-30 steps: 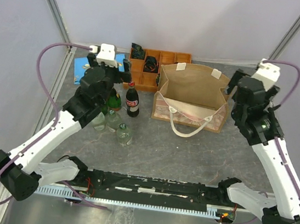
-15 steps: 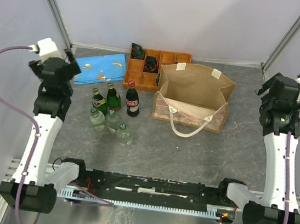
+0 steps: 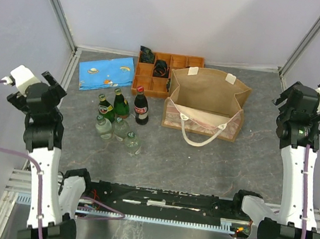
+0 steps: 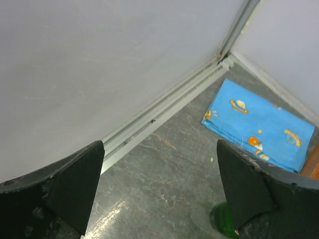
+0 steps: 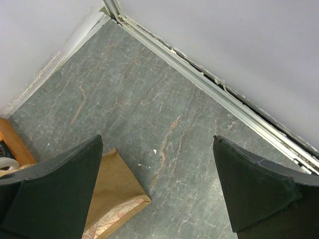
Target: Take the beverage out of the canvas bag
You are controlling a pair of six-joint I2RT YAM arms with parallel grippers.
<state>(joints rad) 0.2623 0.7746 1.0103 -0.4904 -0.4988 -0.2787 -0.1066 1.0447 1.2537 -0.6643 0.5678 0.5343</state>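
The canvas bag [image 3: 206, 102] stands open at the table's middle back, one cream handle drooping over its front. No bottle shows inside it from above. Several bottles stand left of it: a cola bottle [image 3: 141, 106], green bottles [image 3: 107, 109] and clear ones [image 3: 121, 130]. My left gripper [image 3: 55, 88] is raised at the far left, open and empty, its jaws wide apart in the left wrist view [image 4: 159, 164]. My right gripper [image 3: 285, 103] is raised right of the bag, open and empty [image 5: 157, 159]. A corner of the bag shows below it [image 5: 112, 199].
An orange compartmented tray [image 3: 182, 60] sits behind the bag. A flat blue patterned pouch [image 3: 107, 72] lies at the back left and also shows in the left wrist view [image 4: 259, 124]. White walls with metal rails [image 3: 70, 78] border the table on three sides.
The left arm has swung away from the bottles to the far left and nearer the front. The right arm has pulled back right, away from the bag. Both grippers stay open.
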